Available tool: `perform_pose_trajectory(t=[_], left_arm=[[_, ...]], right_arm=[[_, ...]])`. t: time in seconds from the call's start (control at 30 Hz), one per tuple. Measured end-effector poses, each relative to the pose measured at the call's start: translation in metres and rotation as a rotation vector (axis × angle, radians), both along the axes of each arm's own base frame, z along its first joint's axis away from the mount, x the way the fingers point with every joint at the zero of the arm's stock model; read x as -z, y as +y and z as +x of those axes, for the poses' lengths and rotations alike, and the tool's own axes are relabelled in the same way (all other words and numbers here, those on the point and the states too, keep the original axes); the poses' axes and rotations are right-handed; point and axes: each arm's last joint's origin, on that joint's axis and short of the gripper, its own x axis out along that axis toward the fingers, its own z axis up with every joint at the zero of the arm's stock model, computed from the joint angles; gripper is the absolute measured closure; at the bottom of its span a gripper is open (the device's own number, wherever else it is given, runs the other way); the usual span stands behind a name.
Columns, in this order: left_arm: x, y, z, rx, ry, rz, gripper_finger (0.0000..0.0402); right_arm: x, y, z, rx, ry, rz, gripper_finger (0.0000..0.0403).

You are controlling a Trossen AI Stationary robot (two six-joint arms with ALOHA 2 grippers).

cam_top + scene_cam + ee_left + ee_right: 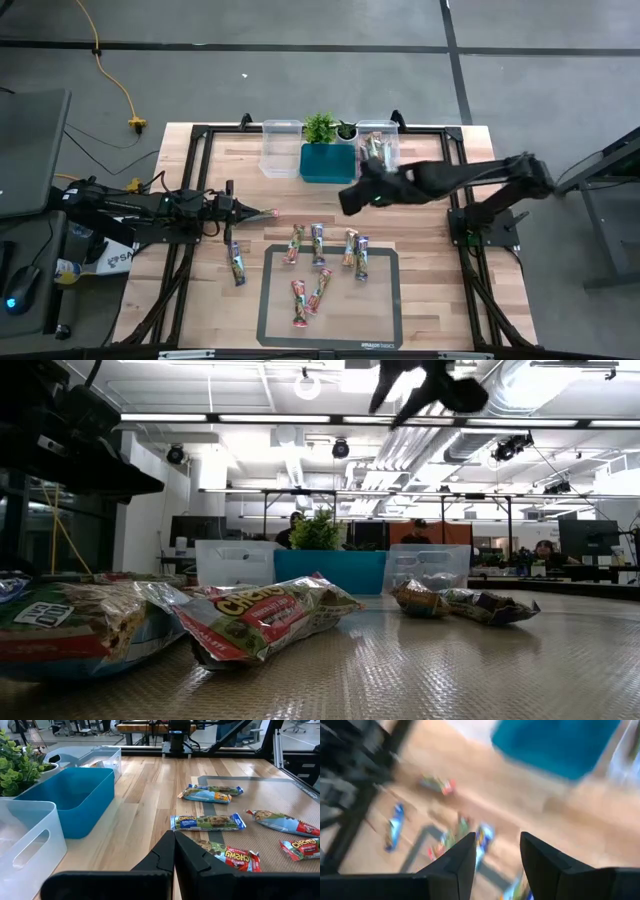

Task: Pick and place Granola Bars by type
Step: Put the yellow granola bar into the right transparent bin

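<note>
Several granola bars lie flat on the black-framed mat [385, 300] and beside it: one green-red bar [293, 243], one blue-topped bar [318, 243], a pair [356, 252], two near the mat's middle [308, 295], and one on bare wood [237, 262]. The low view shows a Chewy bar [265, 615] close up. My left gripper [265, 213] reaches level from the table's left, fingers shut [174, 840], with a small reddish bar end [271, 213] below its tip. My right gripper [350, 198] hangs open in the air in front of the blue bin [328, 162], holding nothing [497, 850]. My left gripper's shut fingertips are in the air above the reddish bar end [271, 213] on the wood. The fingers hide that spot in the left wrist view, but they do not touch it.
Along the far edge stand a clear bin [281, 147], the blue bin, and a second clear bin [378, 143] with bars inside. Two small green plants [320, 127] sit behind the blue bin. Bare wood lies between the bins and the mat.
</note>
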Motion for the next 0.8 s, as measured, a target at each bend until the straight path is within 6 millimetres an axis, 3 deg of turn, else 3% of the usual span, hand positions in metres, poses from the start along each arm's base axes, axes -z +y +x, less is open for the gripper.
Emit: perform_pose_trajectory(t=[0.2,0.43,0.57,0.8], left_arm=[[0.000,0.000,0.000,0.000,0.000,0.000,0.0400],[0.000,0.000,0.000,0.000,0.000,0.000,0.0400],[0.000,0.000,0.000,0.000,0.000,0.000,0.0400],[0.000,0.000,0.000,0.000,0.001,0.000,0.0400]], right_arm=[[0.052,0.009,0.031,-0.111,0.171,0.154,0.0265],[0.097,0.019,0.054,-0.086,0.273,0.400,0.0265],[0.110,0.024,0.057,-0.005,0.308,0.437,0.0265],[0.112,0.032,0.055,0.086,0.318,0.411,0.0265]])
